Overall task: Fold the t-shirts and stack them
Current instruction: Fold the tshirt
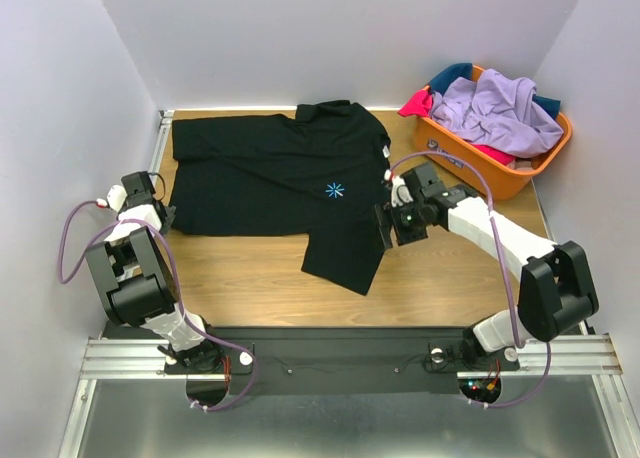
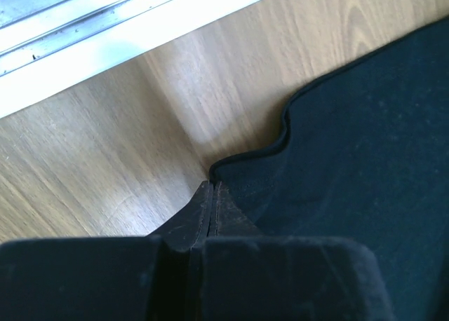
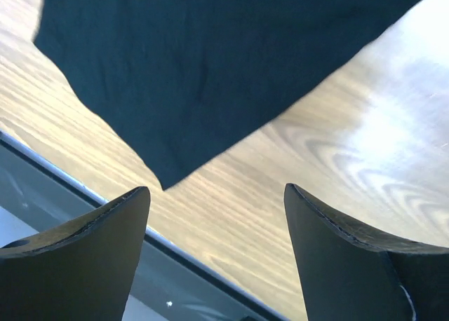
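A black t-shirt [image 1: 270,173] with a light-blue starburst logo lies spread flat on the wooden table. My left gripper [image 1: 165,218] sits at its lower left corner. In the left wrist view, the left gripper [image 2: 212,188] is shut, its tips meeting right on the corner of the black t-shirt's [image 2: 351,160] hem. My right gripper [image 1: 385,228] hovers at the edge of the sleeve that hangs toward me. In the right wrist view, the right gripper [image 3: 216,188] is open over bare wood, with the sleeve's [image 3: 210,69] point just beyond the fingers. More t-shirts, lavender [image 1: 495,113], pink-red [image 1: 418,103] and teal [image 1: 452,75], are heaped in the basket.
An orange plastic basket [image 1: 500,176] stands at the back right corner of the table [image 1: 250,268]. White walls close in the left, back and right sides. A metal rail [image 2: 84,19] runs along the table's left edge near the left gripper.
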